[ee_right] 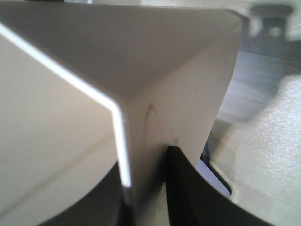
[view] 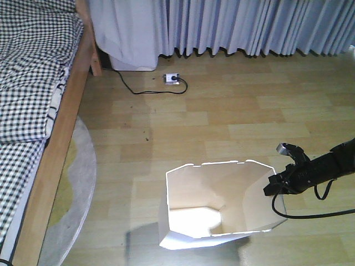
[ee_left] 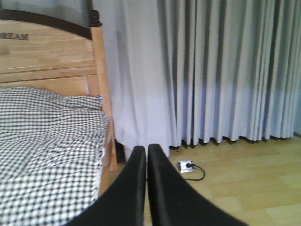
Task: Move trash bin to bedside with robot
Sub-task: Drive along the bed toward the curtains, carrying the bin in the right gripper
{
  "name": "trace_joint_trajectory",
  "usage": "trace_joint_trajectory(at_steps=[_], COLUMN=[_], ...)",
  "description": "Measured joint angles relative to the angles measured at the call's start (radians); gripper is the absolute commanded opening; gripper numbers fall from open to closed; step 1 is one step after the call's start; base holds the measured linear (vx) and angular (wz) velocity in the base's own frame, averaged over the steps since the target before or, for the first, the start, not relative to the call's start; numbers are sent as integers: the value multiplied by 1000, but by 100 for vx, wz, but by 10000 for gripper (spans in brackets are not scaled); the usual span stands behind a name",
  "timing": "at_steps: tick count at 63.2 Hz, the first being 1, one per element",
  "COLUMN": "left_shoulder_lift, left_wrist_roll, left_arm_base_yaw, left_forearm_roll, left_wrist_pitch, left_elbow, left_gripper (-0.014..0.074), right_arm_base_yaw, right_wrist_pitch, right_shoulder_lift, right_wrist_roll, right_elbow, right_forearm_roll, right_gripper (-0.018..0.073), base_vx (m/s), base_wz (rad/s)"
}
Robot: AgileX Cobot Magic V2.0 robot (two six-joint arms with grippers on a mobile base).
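The white trash bin (view: 191, 235), with an octagonal rim and cream inside, is held above the wooden floor low in the front view, right of the rug. My right gripper (view: 273, 185), on a thin black arm with a trailing cable, is shut on the bin's right rim. In the right wrist view the bin wall (ee_right: 178, 84) sits between the two black fingers (ee_right: 193, 193), one inside and one outside. The bed (view: 33, 83), with checked bedding and a light wooden frame, lies along the left. My left gripper (ee_left: 146, 149) is shut and empty, raised and facing the curtains.
A round grey-and-yellow rug (view: 77, 188) lies beside the bed frame (view: 61, 138). A white power strip (view: 172, 80) with a black cable lies near the grey curtains (view: 233, 25); it also shows in the left wrist view (ee_left: 186, 166). Bare wooden floor lies between bin and bed.
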Motion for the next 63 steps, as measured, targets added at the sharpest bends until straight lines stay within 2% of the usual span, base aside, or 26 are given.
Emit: trace_joint_trajectory(at_steps=[21,63], left_shoulder_lift=[0,0], left_wrist_roll=[0,0], left_arm_base_yaw=[0,0], left_forearm_roll=[0,0], left_wrist_pitch=[0,0], left_elbow=[0,0], left_gripper=[-6,-6], right_arm_base_yaw=[-4,-4], right_wrist_pitch=[-6,-3], right_shoulder_lift=[0,0], right_wrist_roll=[0,0], right_elbow=[0,0], right_forearm_roll=[0,1], right_gripper=[-3,-3], base_vx=[20,20], base_wz=[-13,4])
